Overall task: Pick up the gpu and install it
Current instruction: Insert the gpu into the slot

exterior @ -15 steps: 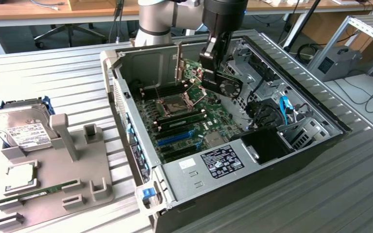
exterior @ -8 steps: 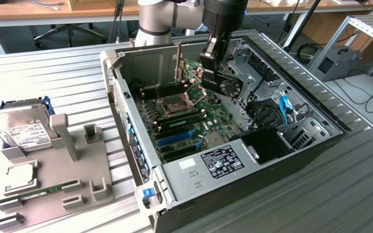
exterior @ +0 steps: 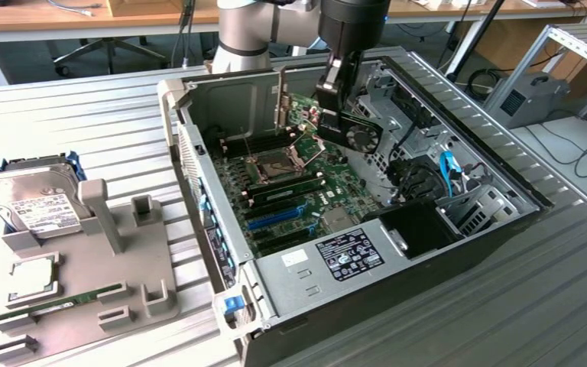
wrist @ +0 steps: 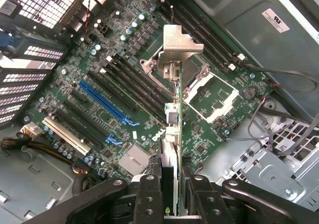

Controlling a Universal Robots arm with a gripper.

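While the gpu hangs in the gripper over the open computer case, the exterior view places the card above the case's far end. Its round fan faces outward, and it sits clear of the motherboard on the case floor. Outside the case, a grey holder carries a hard drive and a memory stick.

The wrist view looks down into the case along the card, seen edge-on. Both black fingers are partly closed and pinch its thin body, with the silver end bracket pointing away from them. The card floats above the board, over the CPU socket area but touching no slot.

By my reading, the pick-up is done. The install is not, as no connector edge sits in a slot.
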